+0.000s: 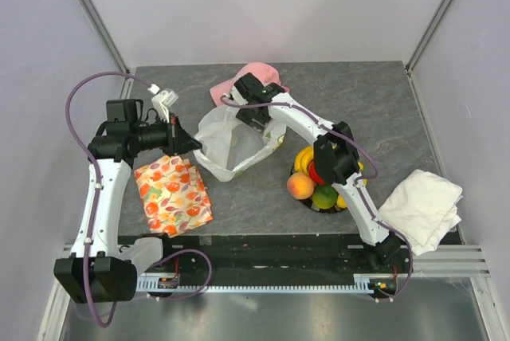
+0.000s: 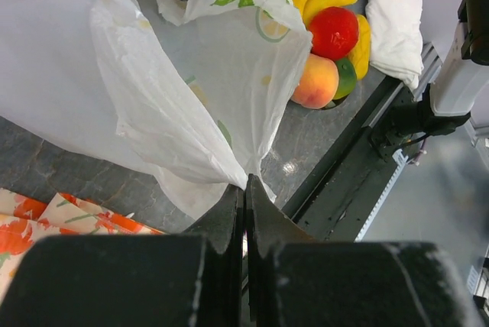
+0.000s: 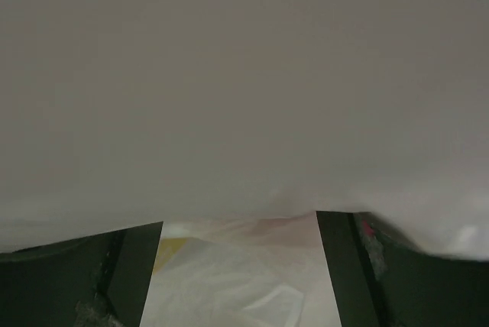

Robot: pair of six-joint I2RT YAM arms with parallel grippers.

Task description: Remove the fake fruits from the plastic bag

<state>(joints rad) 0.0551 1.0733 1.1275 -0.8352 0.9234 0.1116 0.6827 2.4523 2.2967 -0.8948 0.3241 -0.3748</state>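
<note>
The white plastic bag (image 1: 233, 143) stands open at mid-table, and also fills the left wrist view (image 2: 191, 75). My left gripper (image 1: 190, 146) is shut on the bag's left edge (image 2: 243, 183) and holds it up. My right gripper (image 1: 254, 123) reaches into the bag mouth from behind. In its wrist view the fingers (image 3: 131, 273) stand wide apart with only bag film (image 3: 244, 98) between and above them. The fake fruits lie piled outside the bag to its right: bananas (image 1: 304, 158), a red fruit (image 1: 317, 172), a peach (image 1: 300, 186) and a lime (image 1: 324, 196). The pile also shows in the left wrist view (image 2: 334, 33).
An orange-flowered cloth (image 1: 172, 194) lies at the front left beside the bag. A pink cap (image 1: 256, 73) sits behind the bag. A folded white cloth (image 1: 422, 209) lies at the front right. The fruits rest on a dark round base (image 1: 317, 205).
</note>
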